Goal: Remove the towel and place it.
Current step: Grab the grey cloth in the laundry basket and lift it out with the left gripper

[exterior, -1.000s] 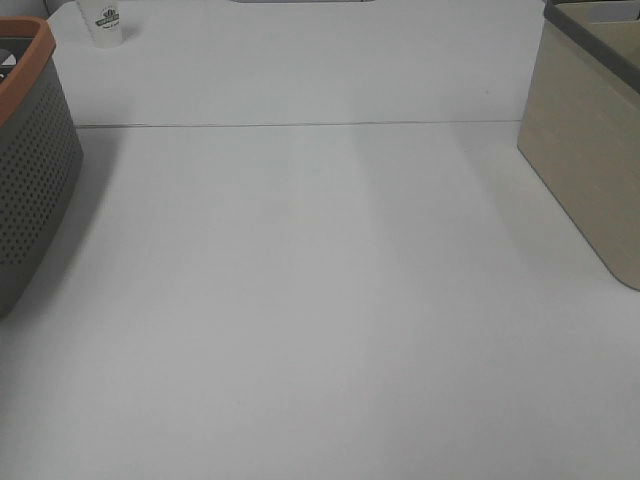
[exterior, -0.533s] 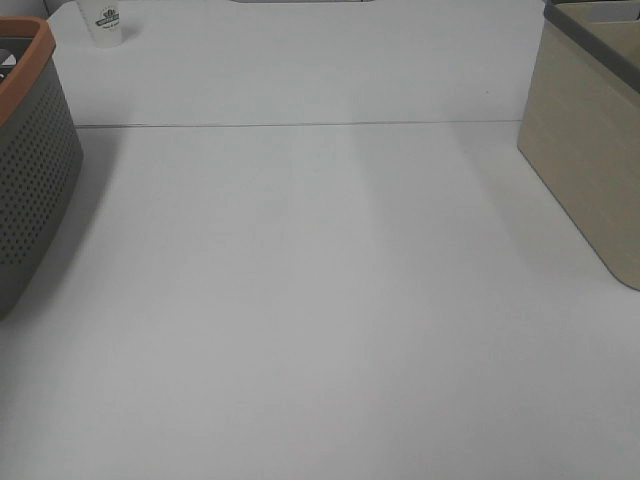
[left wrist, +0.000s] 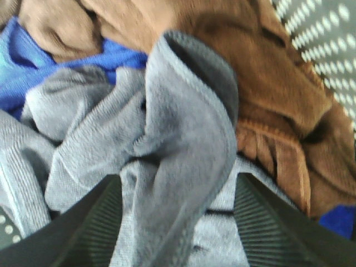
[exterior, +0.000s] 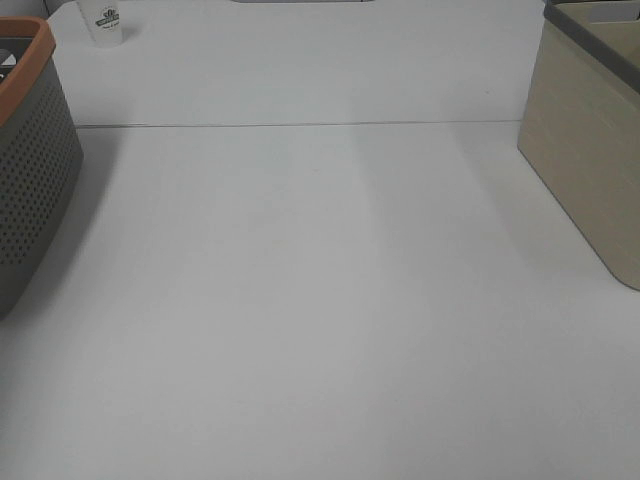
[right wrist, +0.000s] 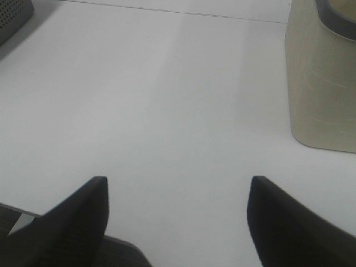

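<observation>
The towel [left wrist: 178, 139] is a grey, soft cloth lying bunched up inside the perforated basket [left wrist: 322, 28]. One raised fold of it stands between the two fingers of my left gripper [left wrist: 175, 222], but the gripper is still part open around it, not shut on it. My right gripper [right wrist: 178, 222] hangs open over the bare white table [right wrist: 167, 100] with nothing between its fingers. Neither gripper shows in the exterior high view.
A brown cloth [left wrist: 267, 67] and a blue cloth [left wrist: 33, 61] lie around the towel in the basket. The grey basket with an orange rim [exterior: 30, 170] stands at the table's left edge, a beige basket [exterior: 585, 150] at the right. A white cup [exterior: 104, 22] stands far left.
</observation>
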Tool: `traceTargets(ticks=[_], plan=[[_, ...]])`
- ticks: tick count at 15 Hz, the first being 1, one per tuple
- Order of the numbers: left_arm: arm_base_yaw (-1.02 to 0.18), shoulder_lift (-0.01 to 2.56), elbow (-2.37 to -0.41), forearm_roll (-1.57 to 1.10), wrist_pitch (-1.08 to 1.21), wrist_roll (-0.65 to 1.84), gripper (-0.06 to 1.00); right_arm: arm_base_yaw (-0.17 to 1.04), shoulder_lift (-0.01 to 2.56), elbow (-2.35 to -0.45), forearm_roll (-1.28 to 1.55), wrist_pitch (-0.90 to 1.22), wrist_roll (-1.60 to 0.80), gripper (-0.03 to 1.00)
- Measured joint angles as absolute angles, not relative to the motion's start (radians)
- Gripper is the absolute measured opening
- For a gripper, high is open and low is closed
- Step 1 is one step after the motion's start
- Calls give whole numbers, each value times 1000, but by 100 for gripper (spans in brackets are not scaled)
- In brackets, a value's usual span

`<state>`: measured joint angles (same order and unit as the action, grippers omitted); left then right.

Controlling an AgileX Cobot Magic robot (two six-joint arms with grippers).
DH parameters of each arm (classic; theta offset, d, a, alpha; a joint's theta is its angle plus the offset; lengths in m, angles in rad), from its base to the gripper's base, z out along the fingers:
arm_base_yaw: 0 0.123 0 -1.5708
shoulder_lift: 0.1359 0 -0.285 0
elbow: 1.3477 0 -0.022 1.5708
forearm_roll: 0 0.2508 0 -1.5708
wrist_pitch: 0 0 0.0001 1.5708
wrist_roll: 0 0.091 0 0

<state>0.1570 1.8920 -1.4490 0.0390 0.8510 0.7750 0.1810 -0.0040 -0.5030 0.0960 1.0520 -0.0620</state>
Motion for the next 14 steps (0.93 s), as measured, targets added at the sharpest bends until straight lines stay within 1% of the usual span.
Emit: traceTargets(ticks=[1, 3, 4, 6, 7, 8, 14], plan=[[157, 1892, -1449, 46, 858, 775, 56, 181, -4, -503, 96, 1052, -62, 69], [157, 1892, -1449, 51, 861, 775, 50, 181, -4, -503, 96, 1052, -62, 69], [157, 1892, -1449, 53, 861, 775, 40, 181, -4, -503, 96, 1052, -62, 69], [157, 1892, -1449, 57, 859, 775, 11, 181, -4, -503, 96, 1052, -62, 69], [157, 1892, -1449, 60, 848, 775, 3, 181, -4, -503, 96, 1052, -62, 69], [157, 1892, -1449, 64, 833, 775, 0, 181, -4, -503, 96, 1052, -62, 69], [157, 1843, -1449, 78, 829, 753, 0, 181, -4, -503, 96, 1052, -62, 69]])
